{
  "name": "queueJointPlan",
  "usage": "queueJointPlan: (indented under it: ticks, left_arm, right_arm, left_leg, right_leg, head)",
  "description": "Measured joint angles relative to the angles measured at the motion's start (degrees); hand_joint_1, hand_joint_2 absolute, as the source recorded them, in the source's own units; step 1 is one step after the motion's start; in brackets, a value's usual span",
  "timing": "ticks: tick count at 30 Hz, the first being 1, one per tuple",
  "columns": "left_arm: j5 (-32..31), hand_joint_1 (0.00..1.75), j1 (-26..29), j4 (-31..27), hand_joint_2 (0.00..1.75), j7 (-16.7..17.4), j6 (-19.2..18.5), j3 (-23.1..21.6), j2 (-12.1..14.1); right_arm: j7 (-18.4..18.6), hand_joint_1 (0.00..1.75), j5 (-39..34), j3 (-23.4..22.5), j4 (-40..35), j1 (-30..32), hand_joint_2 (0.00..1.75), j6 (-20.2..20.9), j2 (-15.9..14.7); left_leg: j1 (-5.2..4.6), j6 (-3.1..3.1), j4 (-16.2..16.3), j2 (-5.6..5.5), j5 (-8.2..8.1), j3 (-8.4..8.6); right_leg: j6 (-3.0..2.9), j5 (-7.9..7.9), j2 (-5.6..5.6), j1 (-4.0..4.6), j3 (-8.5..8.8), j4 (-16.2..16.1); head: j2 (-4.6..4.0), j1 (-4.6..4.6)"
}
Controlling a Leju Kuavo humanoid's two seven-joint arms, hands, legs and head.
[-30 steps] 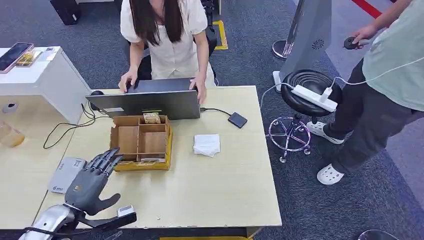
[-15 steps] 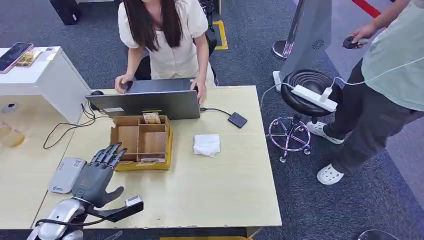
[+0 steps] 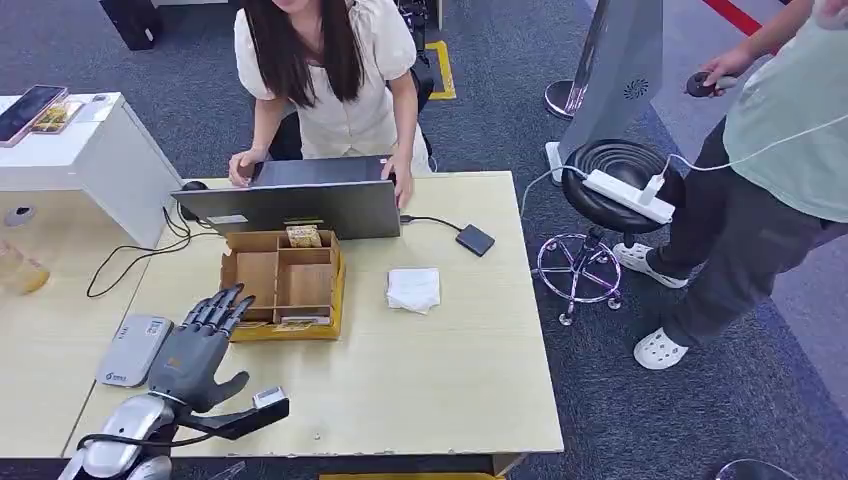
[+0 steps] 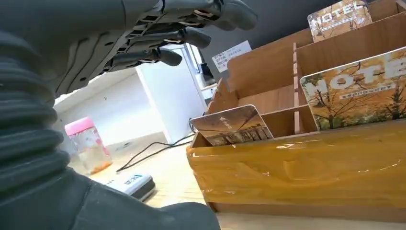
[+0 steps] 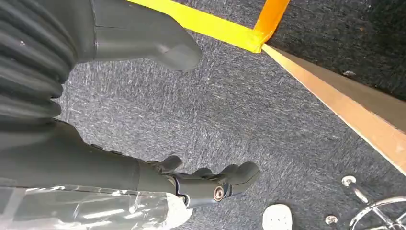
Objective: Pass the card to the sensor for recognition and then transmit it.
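While the left hand (image 3: 195,355) hovers over the worktop (image 3: 440,370) just in front of the wooden card box (image 3: 282,285), its fingers (image 3: 215,310) are stretched out straight and spread a bit, thumb sticking off to the side, holding nothing. Fingertips point toward the box and sit right at its near left corner, but I can't tell if they actually touch it. From the left wrist camera the fingers (image 4: 182,36) are extended out above the box wall (image 4: 306,167), clearly not wrapped on anything.

Cards: the box is split into compartments. One card (image 4: 232,125) leans in the near corner slot, tilted, its long edge running along the front wall. A second card (image 4: 356,93) with "HOTEL" printed on it stands upright in the next near slot, long axis also along the front wall, face toward the camera. A third one (image 4: 340,17) stands in the far compartment; from the head view it's at the back of the box (image 3: 304,236), next to the laptop (image 3: 300,205).

The grey card reader (image 3: 132,350) lies flat on the worktop just left of the hand, apart from the box.

The right hand (image 5: 206,184) hangs down over grey carpet (image 5: 268,110), fingers loosely curled, nothing in it.

A person (image 3: 325,75) sits behind the laptop with both hands on it. A folded white cloth (image 3: 414,289) sits right of the box.
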Motion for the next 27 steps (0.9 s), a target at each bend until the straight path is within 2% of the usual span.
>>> queueJointPlan:
  ticks: [27]
  left_arm:
    - [-2.4,0.00,-4.2,6.4,1.75,2.0,0.0,0.9,-1.6]
  right_arm:
    - [-0.1,0.00,2.0,-1.4,0.0,0.0,1.75,0.0,0.0]
  left_leg:
    - [0.00,0.00,0.0,0.00,0.01,0.00]
  right_leg:
    - [0.00,0.00,0.00,0.00,0.00,0.0]
  head:
    - [0.00,-0.02]
